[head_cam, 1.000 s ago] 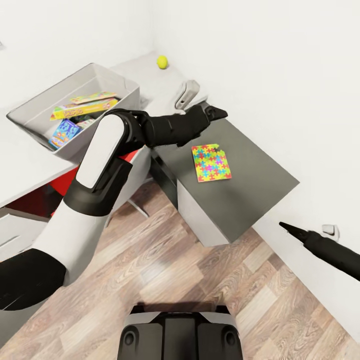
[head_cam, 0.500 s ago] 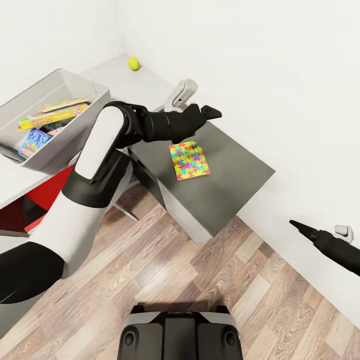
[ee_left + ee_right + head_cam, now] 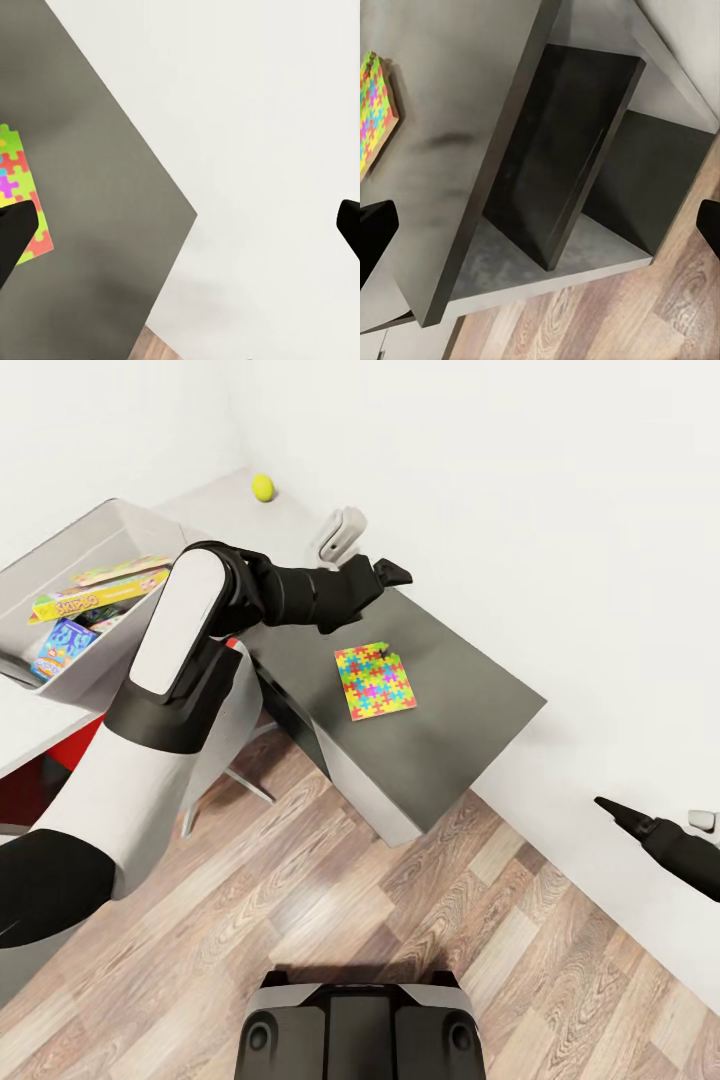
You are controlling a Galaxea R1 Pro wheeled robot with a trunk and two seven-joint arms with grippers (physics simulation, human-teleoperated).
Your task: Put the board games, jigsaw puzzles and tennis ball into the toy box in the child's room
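One jigsaw puzzle (image 3: 375, 681) lies flat on the dark grey section of the table (image 3: 460, 710); it also appears in the wrist views (image 3: 19, 180) (image 3: 373, 105). My left gripper (image 3: 392, 572) hovers open above the table just past the puzzle's far corner, holding nothing. The tennis ball (image 3: 262, 487) rests on the light grey top near the wall. At the left, the toy box (image 3: 80, 550) holds board games (image 3: 95, 588). My right gripper (image 3: 612, 810) hangs open over the floor to the right of the table, empty.
A light grey part of my left arm shows between the ball and my left gripper. The white wall runs close behind the table. Open dark shelves (image 3: 585, 165) sit under the dark top. Wood-plank floor (image 3: 330, 880) lies in front.
The view has swung, shifting the whole scene left. My left gripper has drawn back leftward relative to the puzzle. The right gripper has drifted slightly right.
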